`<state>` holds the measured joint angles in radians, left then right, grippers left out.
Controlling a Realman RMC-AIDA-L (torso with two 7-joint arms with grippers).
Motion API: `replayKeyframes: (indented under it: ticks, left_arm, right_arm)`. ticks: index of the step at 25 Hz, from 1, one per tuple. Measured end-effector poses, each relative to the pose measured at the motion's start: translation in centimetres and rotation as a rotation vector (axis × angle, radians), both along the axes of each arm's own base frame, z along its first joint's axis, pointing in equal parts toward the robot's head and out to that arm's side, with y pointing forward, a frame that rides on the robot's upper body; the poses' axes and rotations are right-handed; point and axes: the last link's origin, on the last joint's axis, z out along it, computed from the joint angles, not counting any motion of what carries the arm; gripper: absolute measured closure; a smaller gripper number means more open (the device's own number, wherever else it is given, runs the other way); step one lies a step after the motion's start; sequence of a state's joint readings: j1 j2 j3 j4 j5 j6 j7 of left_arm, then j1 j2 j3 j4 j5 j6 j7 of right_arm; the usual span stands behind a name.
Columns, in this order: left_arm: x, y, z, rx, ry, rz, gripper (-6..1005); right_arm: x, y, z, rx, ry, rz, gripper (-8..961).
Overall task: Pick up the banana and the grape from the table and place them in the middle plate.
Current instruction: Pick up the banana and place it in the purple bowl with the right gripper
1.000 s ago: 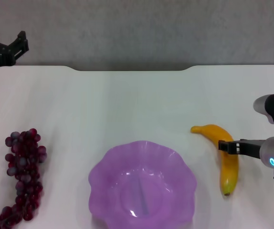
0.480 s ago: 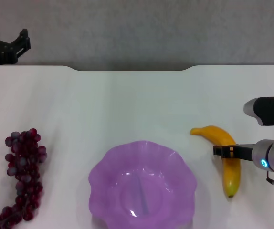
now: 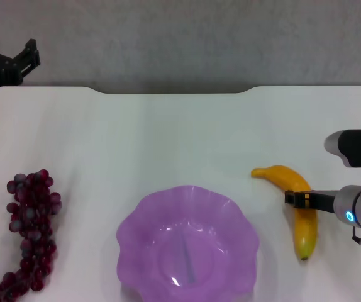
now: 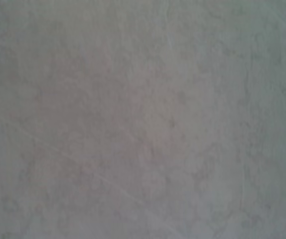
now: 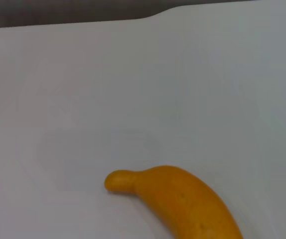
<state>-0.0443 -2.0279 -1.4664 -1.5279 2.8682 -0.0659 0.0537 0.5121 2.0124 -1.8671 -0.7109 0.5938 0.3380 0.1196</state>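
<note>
Yellow banana (image 3: 297, 207) under right gripper (image 3: 297, 199), jaws apparently around it

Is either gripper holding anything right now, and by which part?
Cannot be told. The right gripper sits across the banana's middle, with its grip unclear. The left gripper is parked far off.

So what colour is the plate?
Translucent purple; the middle plate shows best in the head view.
</note>
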Motion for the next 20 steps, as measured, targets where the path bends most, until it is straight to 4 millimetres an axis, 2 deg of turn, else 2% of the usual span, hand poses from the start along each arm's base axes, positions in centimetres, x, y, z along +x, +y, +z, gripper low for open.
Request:
replayKeyframes:
  ticks: [4, 9, 15, 20]
  left_arm:
    - [-0.1, -0.1, 0.0, 0.0, 0.0, 0.003, 152]
    - [-0.3, -0.2, -0.1, -0.002, -0.001, 0.008, 153]
    - [-0.3, -0.3, -0.1, -0.005, -0.001, 0.01, 155]
    - [-0.1, -0.4, -0.1, -0.005, 0.0, 0.004, 156]
  right_arm:
    - [0.2, -0.2, 0.2, 0.014, 0.008, 0.002, 432]
    - [-0.9, -0.2, 0.9, 0.037, 0.031, 0.044, 432]
    - [-3.0, -0.3, 3.5, 0.049, 0.009, 0.126, 431]
    - [-6.3, -0.7, 5.0, 0.05, -0.008, 0.223, 431]
